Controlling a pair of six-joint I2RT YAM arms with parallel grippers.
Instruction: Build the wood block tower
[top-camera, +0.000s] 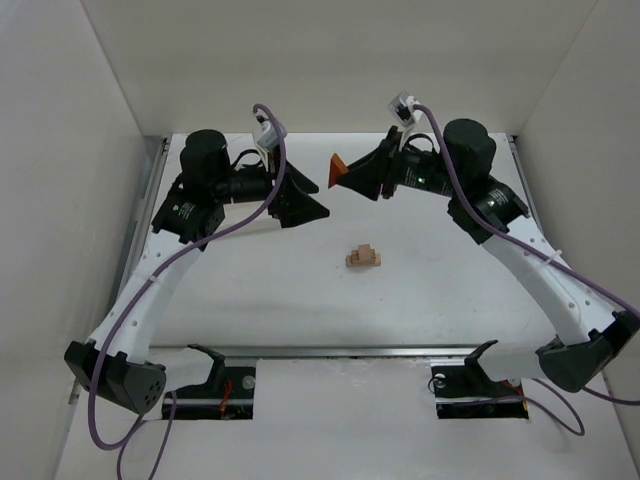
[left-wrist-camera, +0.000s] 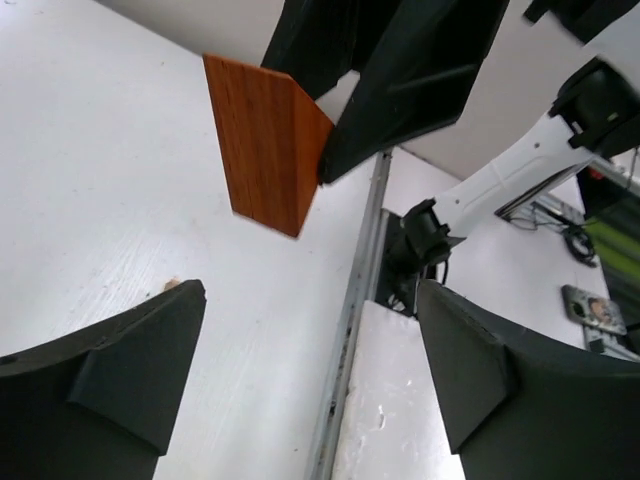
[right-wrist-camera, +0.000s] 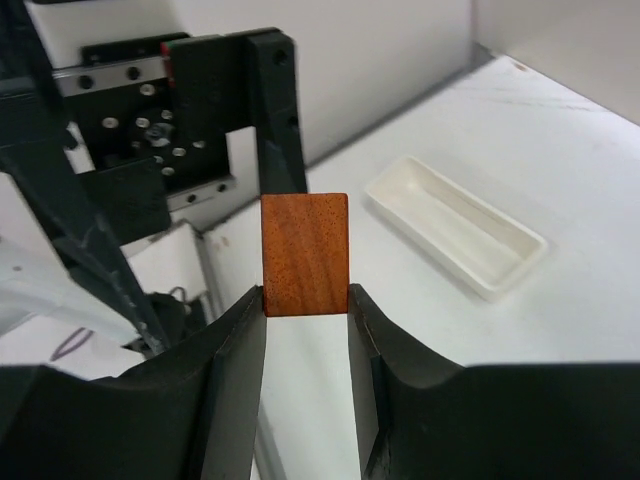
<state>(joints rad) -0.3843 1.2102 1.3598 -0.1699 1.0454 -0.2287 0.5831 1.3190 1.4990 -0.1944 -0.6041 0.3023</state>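
Wood block tower (top-camera: 363, 257) is seen as a low tan stack on the table (top-camera: 250, 300), set in the open middle, nearer the arm bases than either gripper and apart from both.

Over on the left, the left gripper (top-camera: 322, 198) is held above the table with its jaws spread wide. Nothing is gripped between them. In the left wrist view, its two dark fingers (left-wrist-camera: 130, 370) are seen far apart with bare table between.

Just to the right, the orange-red wedge (top-camera: 338, 163) is carried in the air, facing the open left jaws and clear of them. It is clamped by the right gripper (top-camera: 348, 178), whose fingers are closed tight on it. The grip is shown plainly in the right wrist view: the wedge (right-wrist-camera: 305, 255) is stood upright, its lower end pinched on both sides by the pads (right-wrist-camera: 240, 340). The wedge is kept well apart from the tan stack and has not yet been placed on it.

Further right in that same view, a long white tray (right-wrist-camera: 455, 225) is seen lying on the table, beyond the wedge.
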